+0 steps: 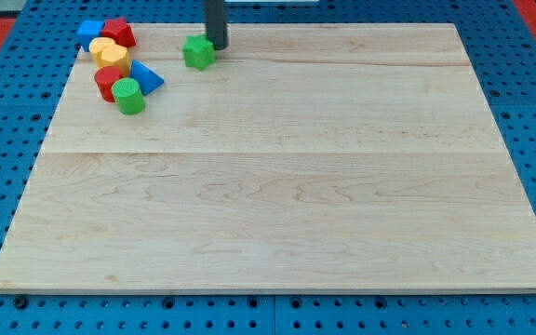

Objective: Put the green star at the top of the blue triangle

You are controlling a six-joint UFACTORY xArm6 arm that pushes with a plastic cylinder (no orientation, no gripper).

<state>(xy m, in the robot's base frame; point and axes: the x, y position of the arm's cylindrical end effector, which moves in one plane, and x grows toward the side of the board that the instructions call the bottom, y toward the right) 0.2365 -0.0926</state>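
The green star (198, 52) lies near the view's top edge of the wooden board, left of centre. My tip (218, 46) stands just to its right, touching or nearly touching it. The blue triangle (146, 77) lies to the left of and below the star, at the right side of a cluster of blocks. The star and the triangle are apart, with a short gap of bare wood between them.
The cluster at the view's top left holds a blue block (88, 33), a red block (118, 33), two yellow blocks (108, 51), a red cylinder (108, 83) and a green cylinder (128, 96). The board (277, 186) lies on a blue perforated surface.
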